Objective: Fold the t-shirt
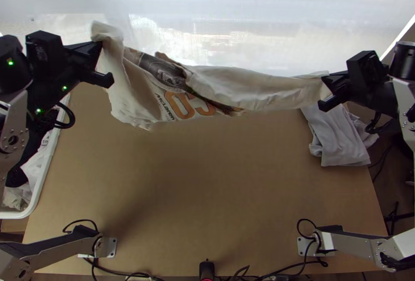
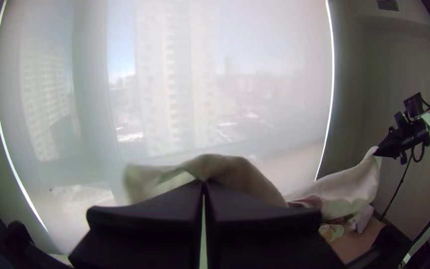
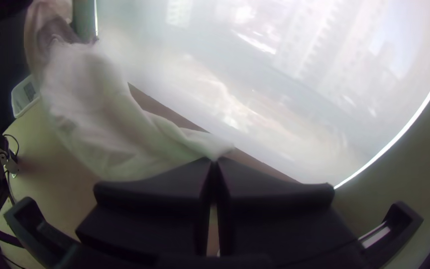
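At ten o'clock in the top view, my left gripper (image 2: 203,185) is clenching one end of the cream t-shirt (image 1: 259,86). Between two and three o'clock, my right gripper (image 3: 214,160) is pinching the opposite end, tips together too. Toward twelve, the shirt is hanging over the table (image 1: 207,177), its middle bunching and rolling over itself.

I am judging this as the spreading step. Doing it well is calling for level grips, even tension and a light shake, opening that twist before lowering toward six o'clock. Pulling too hard is risking a slip.

The top view is showing me orange lettering (image 1: 179,106) and a dark picture (image 1: 165,71); the right wrist view is giving me pale folds narrowing into my pinch.

Farther out, a grey cloth (image 1: 340,138) is lying loosely folded at three o'clock, and a white bin (image 1: 45,177) is sitting between eight and nine.
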